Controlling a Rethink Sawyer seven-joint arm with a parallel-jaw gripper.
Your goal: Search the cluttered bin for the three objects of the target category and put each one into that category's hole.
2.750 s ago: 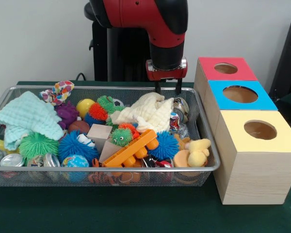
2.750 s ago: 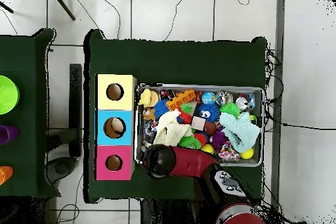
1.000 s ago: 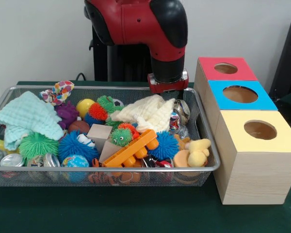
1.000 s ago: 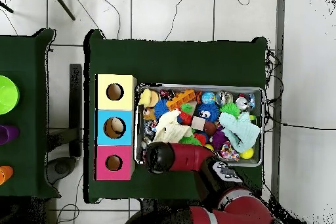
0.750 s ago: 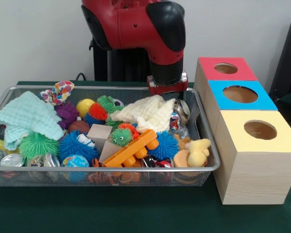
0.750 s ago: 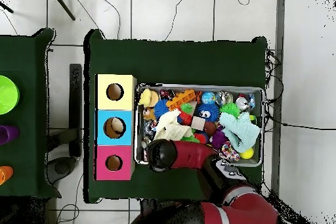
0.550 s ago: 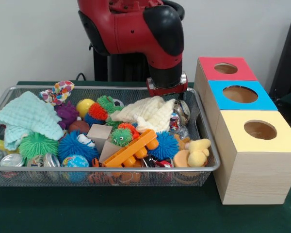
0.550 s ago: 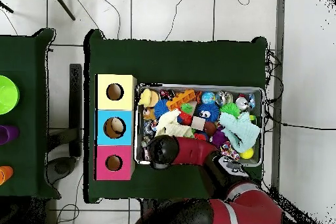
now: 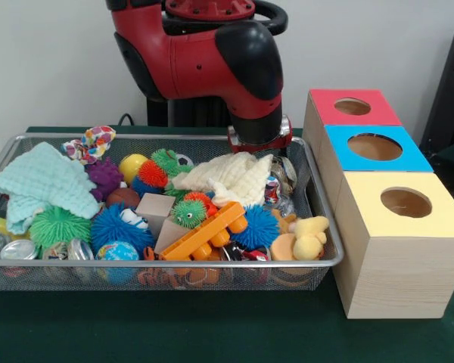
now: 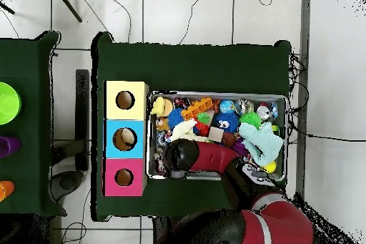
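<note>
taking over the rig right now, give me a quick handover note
Gripper: down in the wire mesh bin at the cream cloth; its tips are hidden behind the cloth, but it is wide open, holding nothing.
Boxes: red-topped box, blue-topped box, yellow-topped box stand beside the bin.
Done: nothing seen leaving the bin.
Left: find the three target items and drop each in its hole.
</note>
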